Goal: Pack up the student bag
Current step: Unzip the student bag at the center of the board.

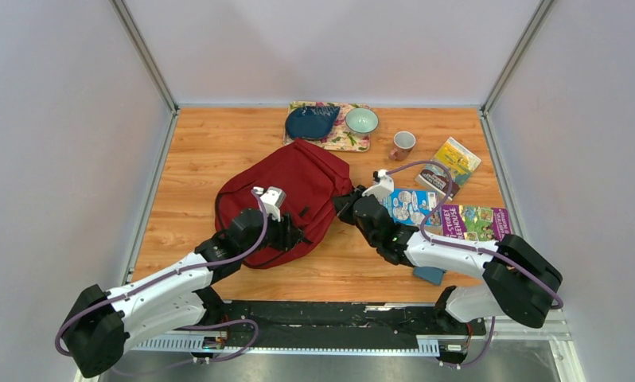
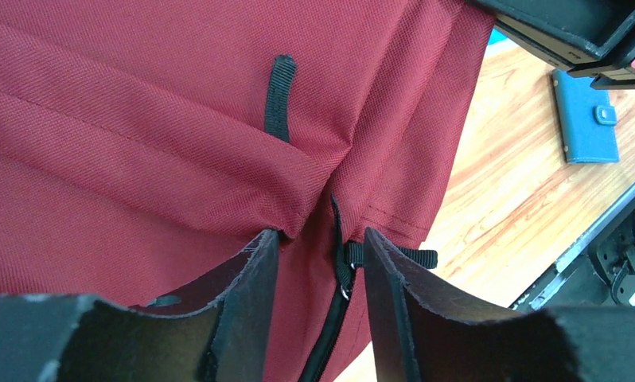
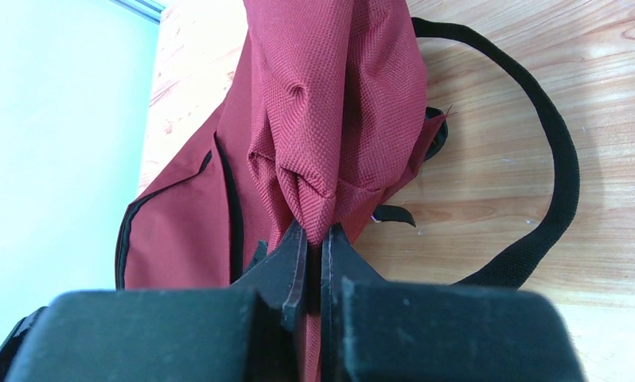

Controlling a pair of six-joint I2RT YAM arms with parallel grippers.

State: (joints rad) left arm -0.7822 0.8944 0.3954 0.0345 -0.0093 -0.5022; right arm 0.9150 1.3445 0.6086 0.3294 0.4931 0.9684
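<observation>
The student bag point(image 1: 298, 187), dark red, lies at the middle of the table. My left gripper point(image 1: 292, 232) is at its near right edge. In the left wrist view its jaws point(image 2: 318, 239) stand partly open astride a fold of red fabric point(image 2: 139, 119) and the black zipper, whose slider point(image 2: 344, 269) sits just inside the right finger. Nothing is pinched. My right gripper point(image 1: 342, 205) is at the bag's right side, shut point(image 3: 314, 231) on a bunched pinch of the bag's fabric point(image 3: 330, 103), which it lifts off the wood.
A blue wallet point(image 1: 430, 275) lies by my right arm, also visible as the blue wallet point(image 2: 589, 119). Books point(image 1: 473, 221) point(image 1: 456, 163) point(image 1: 414, 205) lie at the right. A mug point(image 1: 403, 144), a bowl point(image 1: 362, 120) and a dark blue pouch point(image 1: 311, 122) stand behind. A black shoulder strap point(image 3: 553, 159) loops on the wood.
</observation>
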